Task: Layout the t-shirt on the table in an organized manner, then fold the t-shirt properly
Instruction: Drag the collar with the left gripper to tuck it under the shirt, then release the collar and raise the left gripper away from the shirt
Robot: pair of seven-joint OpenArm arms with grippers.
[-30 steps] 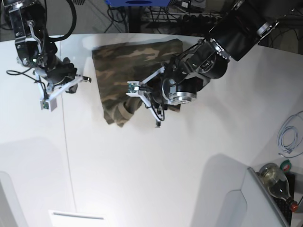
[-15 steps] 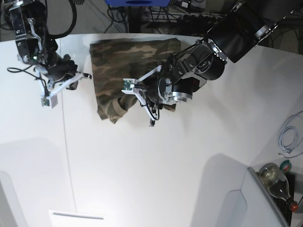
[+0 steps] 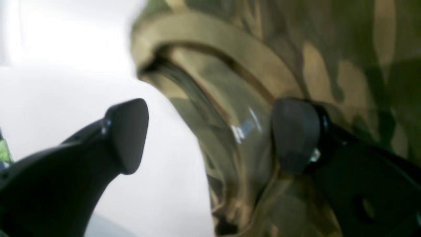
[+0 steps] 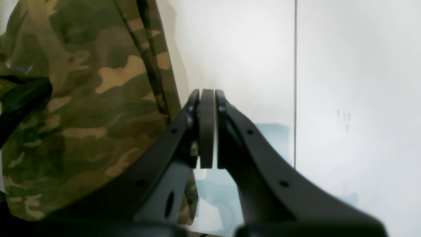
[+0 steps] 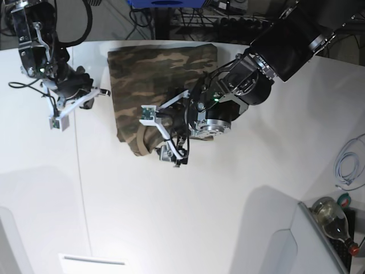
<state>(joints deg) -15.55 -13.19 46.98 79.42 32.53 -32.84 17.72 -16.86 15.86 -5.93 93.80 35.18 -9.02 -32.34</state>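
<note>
Jaws, left gripper (image 3: 210, 138): spread wide, astride the ribbed collar, gripping nothing. Jaws, right gripper (image 4: 207, 131): pressed shut, empty, off the shirt's 9 o'clock edge.

Risk: the collar fold may spring back or snag a pad as the arm lifts.

Item: soft camouflage t-shirt (image 5: 154, 74), partly folded, at 12 o'clock on the white smooth surface (image 5: 239, 217).

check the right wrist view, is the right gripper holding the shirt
No, the right gripper is shut on nothing, beside the shirt.
</note>
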